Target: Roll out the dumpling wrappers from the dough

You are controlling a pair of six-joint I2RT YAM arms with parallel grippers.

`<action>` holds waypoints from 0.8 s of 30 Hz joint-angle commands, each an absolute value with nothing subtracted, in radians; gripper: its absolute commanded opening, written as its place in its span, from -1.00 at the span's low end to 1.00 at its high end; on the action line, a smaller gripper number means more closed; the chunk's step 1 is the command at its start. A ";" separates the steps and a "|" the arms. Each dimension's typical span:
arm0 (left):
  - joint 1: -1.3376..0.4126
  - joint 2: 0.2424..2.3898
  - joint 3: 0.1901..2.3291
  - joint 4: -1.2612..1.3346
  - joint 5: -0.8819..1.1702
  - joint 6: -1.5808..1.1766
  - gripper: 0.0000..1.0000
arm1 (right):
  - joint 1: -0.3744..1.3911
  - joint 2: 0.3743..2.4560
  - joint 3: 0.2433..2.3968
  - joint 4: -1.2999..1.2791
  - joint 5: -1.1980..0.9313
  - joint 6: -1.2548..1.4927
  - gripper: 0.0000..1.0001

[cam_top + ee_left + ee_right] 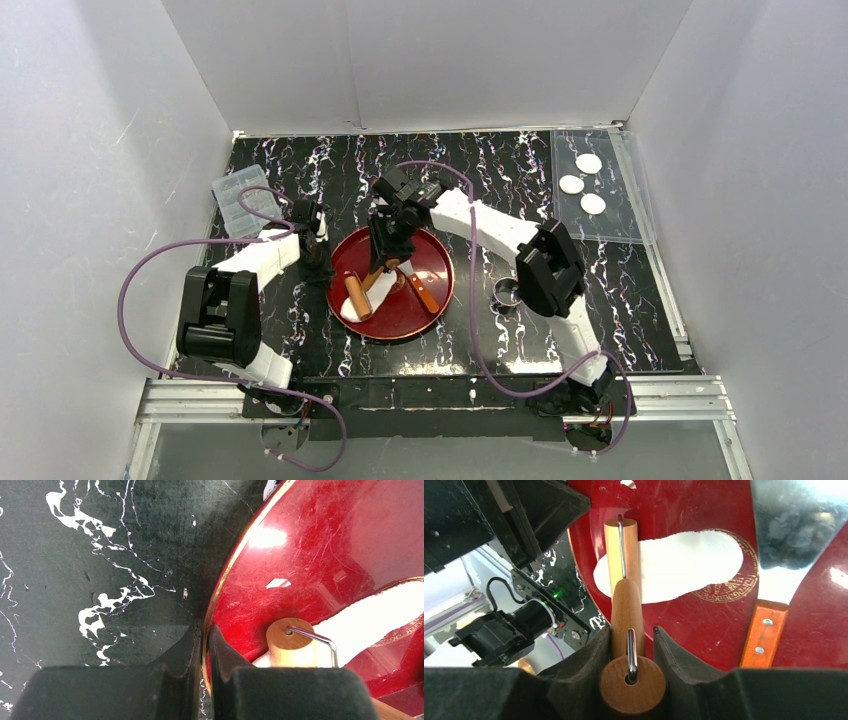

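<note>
On the red tray [684,505], flat oblong matte-white dough [679,565]

White links [268,254]; purple cables [121,300]; left pincer [202,632], right pincer [631,630] black.

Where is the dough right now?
The dough lies flattened on the plate at mid-table in the top view. The right wrist view shows it under the roller, beside the scraper.
</note>
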State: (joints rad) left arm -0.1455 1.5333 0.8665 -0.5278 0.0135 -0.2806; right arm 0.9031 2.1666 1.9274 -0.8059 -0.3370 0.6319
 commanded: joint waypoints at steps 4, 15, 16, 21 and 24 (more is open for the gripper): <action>-0.139 1.491 0.877 -0.535 -0.045 -0.271 -1.00 | 0.895 2.020 1.562 -0.740 -0.037 0.468 -0.97; -0.139 1.494 0.877 -0.538 -0.049 -0.270 -1.00 | 0.925 2.137 1.812 -0.825 -0.136 0.501 -0.97; -0.139 1.490 0.875 -0.537 -0.048 -0.270 -1.00 | 0.925 2.141 1.822 -0.836 -0.128 0.491 -0.97; -0.139 1.479 0.876 -0.535 -0.054 -0.268 -1.00 | 0.898 2.086 1.689 -0.855 -0.036 0.453 -0.97; -0.138 1.477 0.874 -0.534 -0.054 -0.267 -1.00 | 0.841 2.033 1.561 -0.827 -0.013 0.453 -0.97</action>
